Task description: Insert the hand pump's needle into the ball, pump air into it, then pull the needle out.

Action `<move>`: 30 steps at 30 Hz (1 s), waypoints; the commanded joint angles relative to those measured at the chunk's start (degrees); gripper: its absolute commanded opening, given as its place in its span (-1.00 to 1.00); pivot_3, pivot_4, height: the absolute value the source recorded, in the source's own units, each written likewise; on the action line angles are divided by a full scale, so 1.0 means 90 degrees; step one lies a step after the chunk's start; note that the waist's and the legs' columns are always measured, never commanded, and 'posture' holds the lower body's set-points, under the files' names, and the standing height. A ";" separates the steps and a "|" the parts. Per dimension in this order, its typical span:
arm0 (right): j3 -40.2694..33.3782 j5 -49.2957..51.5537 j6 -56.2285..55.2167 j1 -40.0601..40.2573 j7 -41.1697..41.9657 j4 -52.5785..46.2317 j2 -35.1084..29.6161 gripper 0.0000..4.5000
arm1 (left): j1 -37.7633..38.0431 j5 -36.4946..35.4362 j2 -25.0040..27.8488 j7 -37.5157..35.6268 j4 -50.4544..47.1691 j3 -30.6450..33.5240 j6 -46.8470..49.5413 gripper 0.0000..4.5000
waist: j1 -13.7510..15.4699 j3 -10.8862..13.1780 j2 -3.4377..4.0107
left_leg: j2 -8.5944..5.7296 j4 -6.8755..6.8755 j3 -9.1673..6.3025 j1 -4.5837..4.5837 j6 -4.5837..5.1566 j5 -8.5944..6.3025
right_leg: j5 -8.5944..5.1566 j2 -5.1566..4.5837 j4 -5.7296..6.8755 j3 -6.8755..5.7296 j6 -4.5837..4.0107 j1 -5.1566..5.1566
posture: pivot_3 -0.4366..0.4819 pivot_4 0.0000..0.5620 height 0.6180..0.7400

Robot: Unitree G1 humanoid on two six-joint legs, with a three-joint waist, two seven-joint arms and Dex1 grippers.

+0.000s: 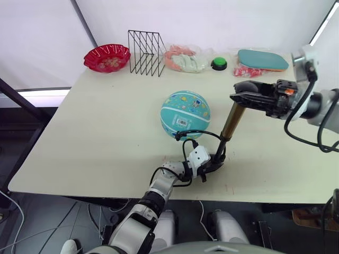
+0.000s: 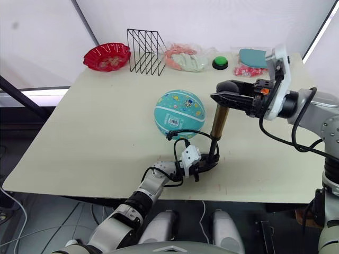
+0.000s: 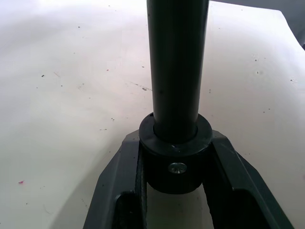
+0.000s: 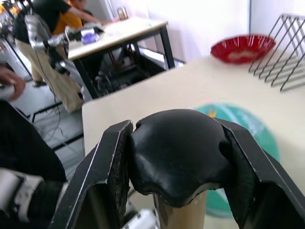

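The teal ball (image 1: 185, 114) rests mid-table with its barcode sticker facing me. Just right of it the hand pump (image 1: 232, 121) stands on end, leaning slightly. My left gripper (image 1: 216, 157) is shut on the pump's black bottom cap (image 3: 175, 160), a finger on each side. My right gripper (image 1: 242, 95) is shut on the black top knob (image 4: 176, 152). The thin black hose (image 1: 204, 134) arcs from the pump's foot to the ball's near underside. The needle is hidden where the hose end meets the ball.
Along the far edge stand a red bowl (image 1: 107, 57), a black wire rack (image 1: 146, 52), a bag of pink and white items (image 1: 183, 59), a green button (image 1: 219, 64), a flat teal pad (image 1: 262, 59) and a red packet (image 1: 246, 70). People stand at another table (image 4: 114, 33).
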 commanded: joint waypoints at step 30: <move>0.3173 -0.3795 -0.2987 0.2508 0.0738 0.1654 0.1509 -0.10 | 0.0343 0.0055 0.0295 0.0044 0.0066 0.0113 0.0567 -0.53 | -0.0224 -0.0222 -0.0012 | 0.0041 -0.0039 0.0019 0.0134 -0.0002 -0.0003 | -0.0013 0.0037 0.0004 0.0010 -0.0018 0.0081 | -0.05 -0.47 1.00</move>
